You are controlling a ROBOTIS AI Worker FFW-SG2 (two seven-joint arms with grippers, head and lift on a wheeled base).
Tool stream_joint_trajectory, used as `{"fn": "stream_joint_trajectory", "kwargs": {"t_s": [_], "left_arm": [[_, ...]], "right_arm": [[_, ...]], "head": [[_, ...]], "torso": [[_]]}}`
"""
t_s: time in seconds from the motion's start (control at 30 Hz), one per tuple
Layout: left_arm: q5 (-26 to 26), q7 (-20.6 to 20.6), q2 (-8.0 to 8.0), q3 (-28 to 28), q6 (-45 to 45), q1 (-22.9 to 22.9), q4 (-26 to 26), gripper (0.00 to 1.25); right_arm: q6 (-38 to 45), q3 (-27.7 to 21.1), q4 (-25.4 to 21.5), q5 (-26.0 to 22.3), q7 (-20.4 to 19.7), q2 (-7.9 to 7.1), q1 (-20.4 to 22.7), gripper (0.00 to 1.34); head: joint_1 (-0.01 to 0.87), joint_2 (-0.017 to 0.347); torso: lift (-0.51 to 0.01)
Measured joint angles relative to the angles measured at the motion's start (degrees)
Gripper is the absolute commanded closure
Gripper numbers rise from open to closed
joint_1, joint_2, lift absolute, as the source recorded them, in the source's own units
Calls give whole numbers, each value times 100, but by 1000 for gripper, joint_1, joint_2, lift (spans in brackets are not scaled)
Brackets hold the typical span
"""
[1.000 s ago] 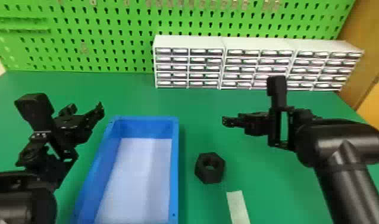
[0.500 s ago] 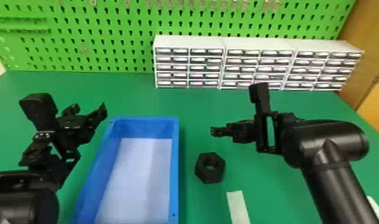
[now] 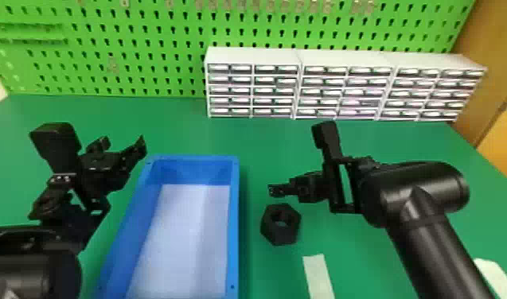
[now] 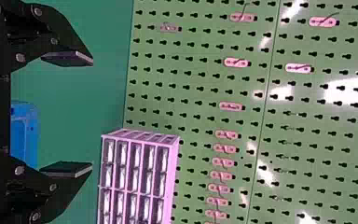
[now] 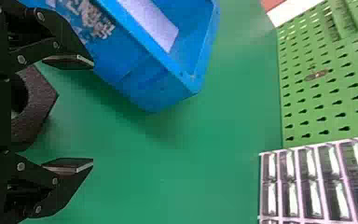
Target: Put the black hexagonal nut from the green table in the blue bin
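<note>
The black hexagonal nut (image 3: 280, 224) lies flat on the green table, right of the blue bin (image 3: 233, 222). My right gripper (image 3: 276, 190) is just beyond and above the nut in the head view. In the right wrist view my right gripper (image 5: 93, 114) stands open; the nut (image 5: 35, 105) shows beyond its base, partly hidden by it, with the blue bin (image 5: 144, 70) near. My left gripper (image 3: 123, 149) is parked above the table by the bin's far left corner. The left wrist view has my left gripper (image 4: 92, 115) open, nothing between its fingers.
White drawer cabinets (image 3: 300, 85) line the table's back, before a green pegboard (image 3: 145, 43). A pale strip (image 3: 319, 274) lies on the table nearer than the nut, and a white object (image 3: 497, 278) is at the lower right, beside the right forearm.
My right arm has moved leftward and nearer, bringing its gripper from the right side close to the nut. The left arm has shifted very slightly. Nut and bin have stayed put.
</note>
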Motion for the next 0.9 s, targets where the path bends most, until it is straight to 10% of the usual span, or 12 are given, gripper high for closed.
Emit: {"fn": "stream_joint_trajectory", "kwargs": {"t_s": [0.9], "left_arm": [[-21,-59,5,39,7,1,0,453]], "right_arm": [[1963,400,-185,1026,386,-43,-477,515]], "head": [[691,9]], "torso": [[-97]]}}
